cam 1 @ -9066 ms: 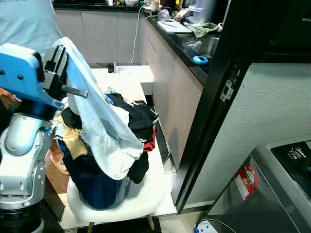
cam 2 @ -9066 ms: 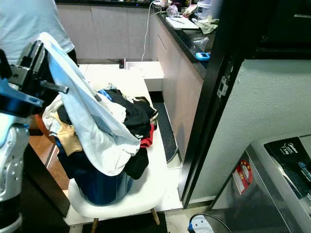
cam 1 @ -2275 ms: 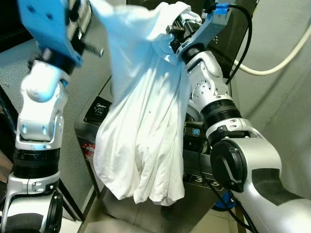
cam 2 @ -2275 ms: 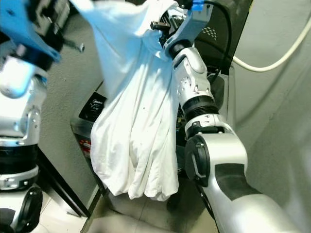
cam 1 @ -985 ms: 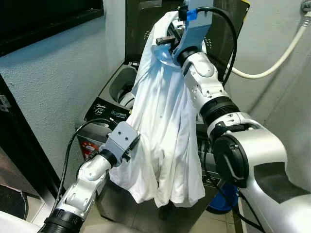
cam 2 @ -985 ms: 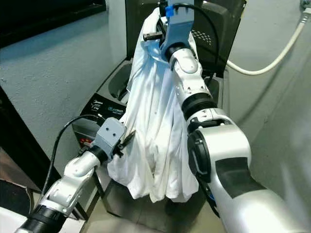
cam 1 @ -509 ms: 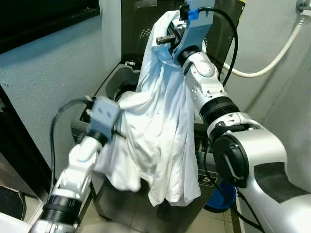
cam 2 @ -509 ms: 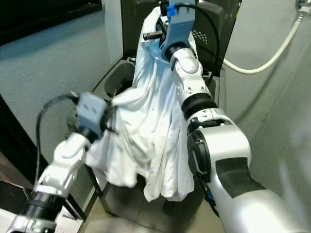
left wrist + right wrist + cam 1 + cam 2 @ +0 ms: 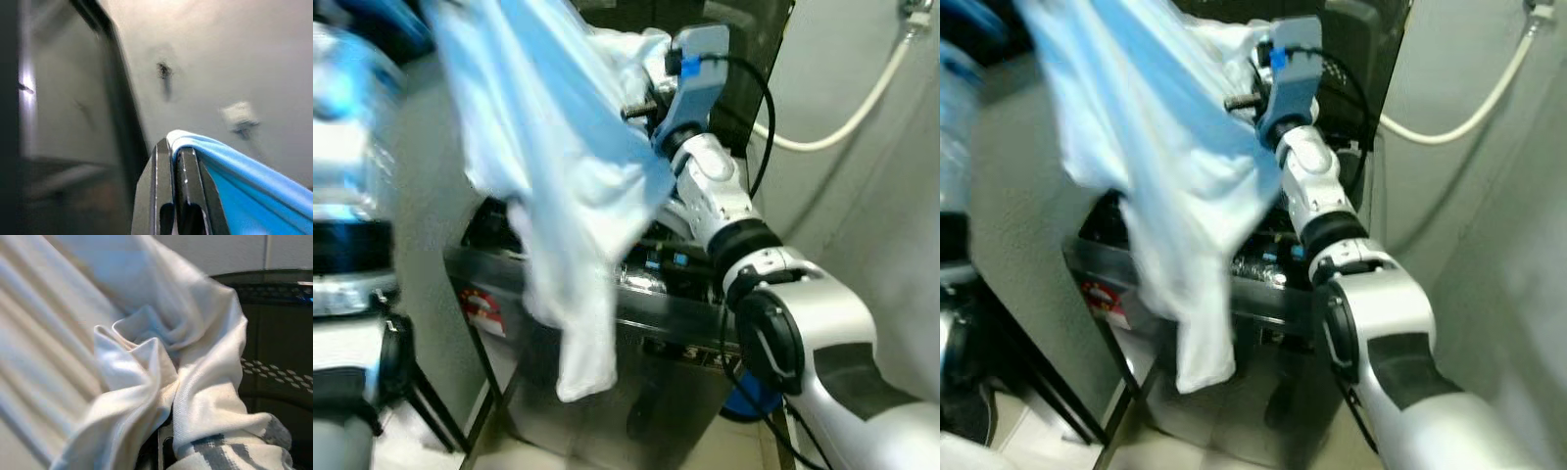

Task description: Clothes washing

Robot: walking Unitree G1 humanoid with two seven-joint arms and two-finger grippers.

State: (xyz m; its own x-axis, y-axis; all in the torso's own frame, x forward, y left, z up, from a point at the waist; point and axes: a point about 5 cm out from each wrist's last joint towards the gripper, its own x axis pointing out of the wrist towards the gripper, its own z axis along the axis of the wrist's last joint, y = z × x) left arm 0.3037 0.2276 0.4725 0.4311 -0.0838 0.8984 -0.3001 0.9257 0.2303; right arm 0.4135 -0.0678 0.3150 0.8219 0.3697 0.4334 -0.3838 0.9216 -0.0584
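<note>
The washing machine (image 9: 636, 323) stood with its lid up against the grey wall, and a pale white-blue garment (image 9: 548, 186) hung stretched above its front edge. The right hand (image 9: 641, 98) gripped bunched cloth over the open top. The left hand (image 9: 173, 152), fingers pressed together, pinched a fold high up.

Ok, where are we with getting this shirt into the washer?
Done: the robot stands at the washing machine with its lid up. In hand: the white shirt is held high above the machine, the left gripper pinched shut on a fold and the right gripper buried in bunched fabric by the lid. Left: the shirt hangs outside, its tail draping down the machine's front, so it needs lowering into the tub and releasing.
</note>
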